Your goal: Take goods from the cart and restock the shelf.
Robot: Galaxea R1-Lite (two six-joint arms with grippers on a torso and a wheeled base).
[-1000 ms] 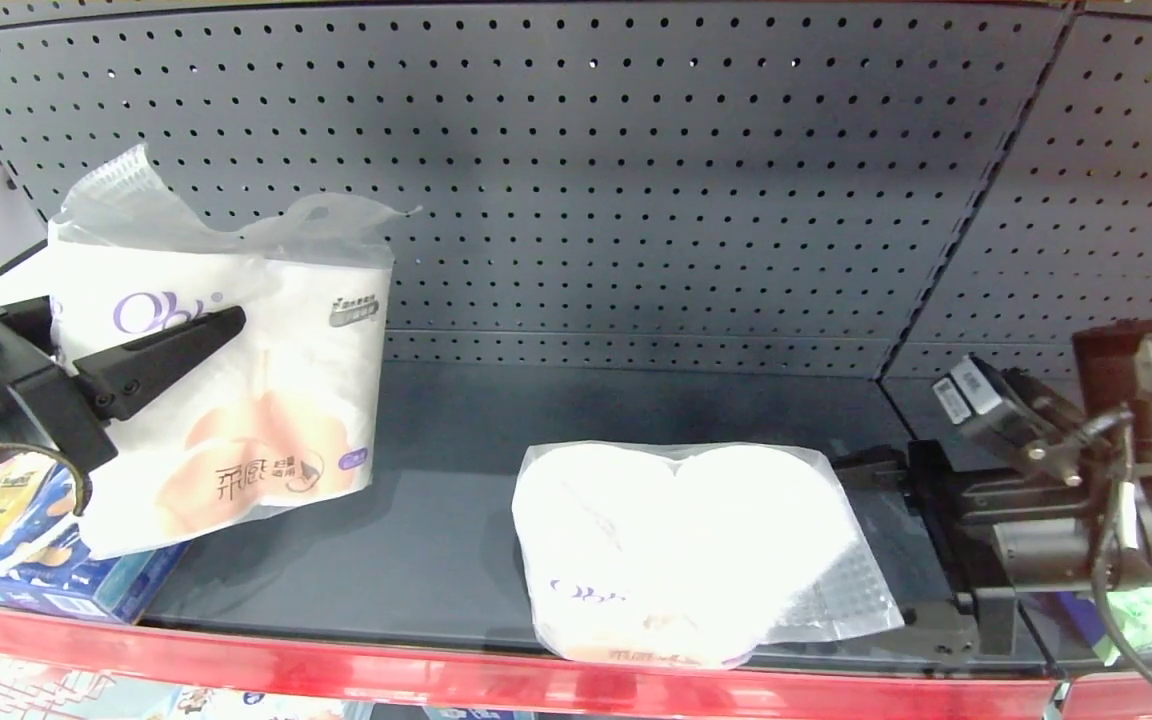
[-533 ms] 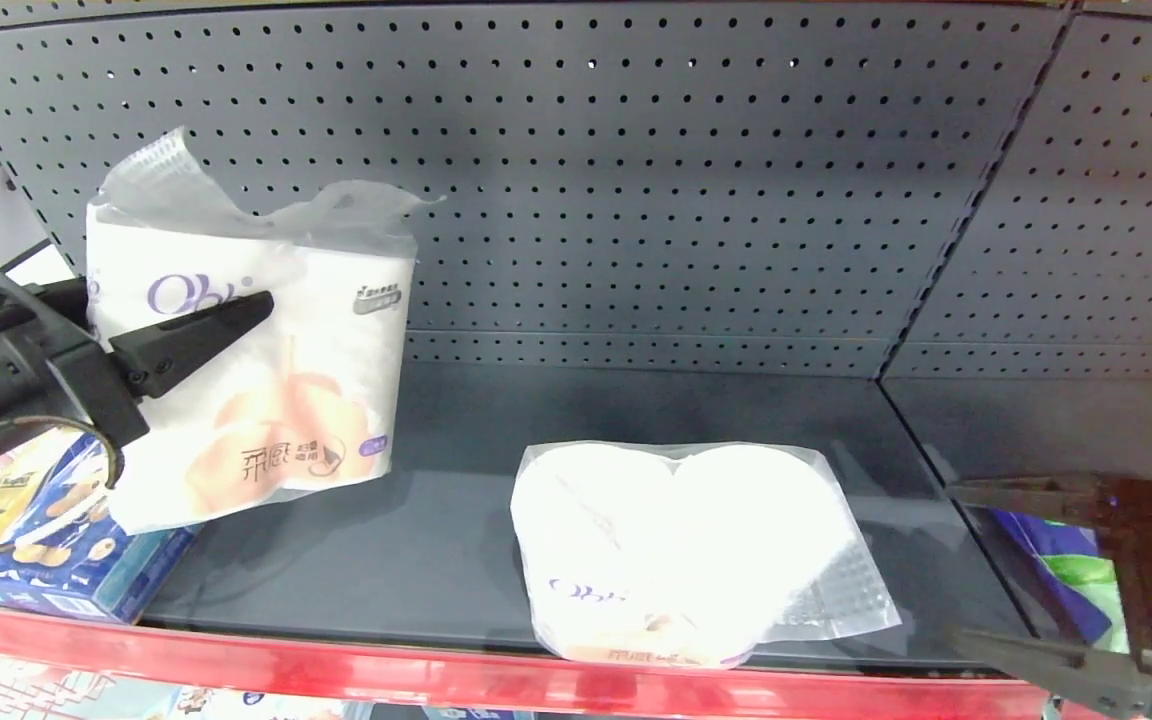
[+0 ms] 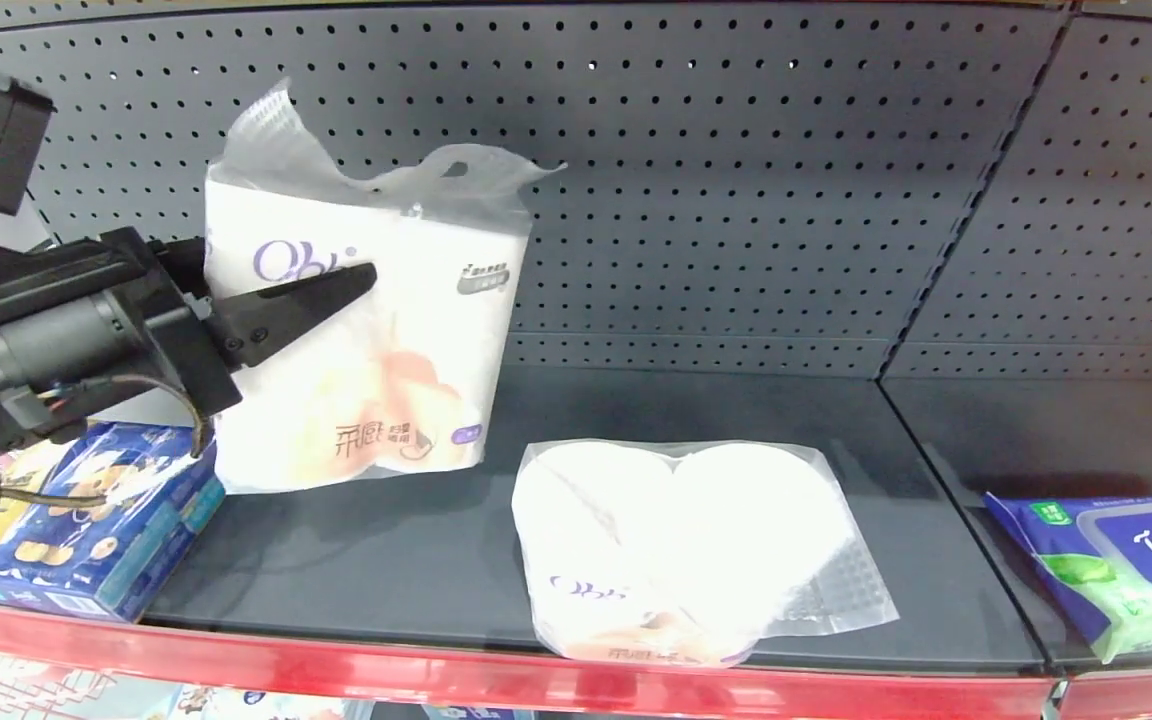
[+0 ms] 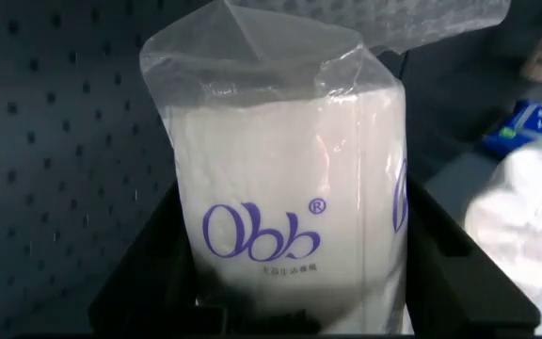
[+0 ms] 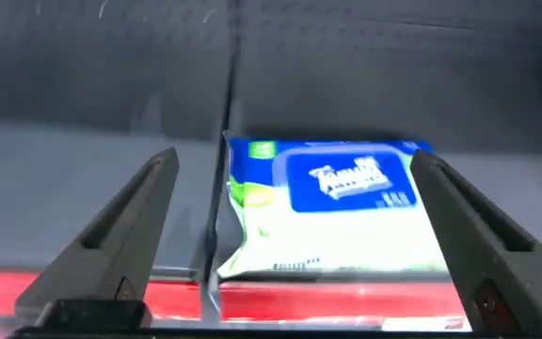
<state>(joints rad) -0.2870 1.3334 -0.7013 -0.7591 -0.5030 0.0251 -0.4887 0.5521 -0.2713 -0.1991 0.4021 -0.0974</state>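
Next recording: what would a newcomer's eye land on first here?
The left gripper holds a toilet roll pack upright in its jaws at the left of the shelf. A second pack lies flat near the shelf's front edge in the middle. A wet wipes pack lies at the right end, framed by the right gripper with its jaws open.

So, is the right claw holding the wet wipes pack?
No, the right claw is open, with the wet wipes pack lying on the shelf beyond it.
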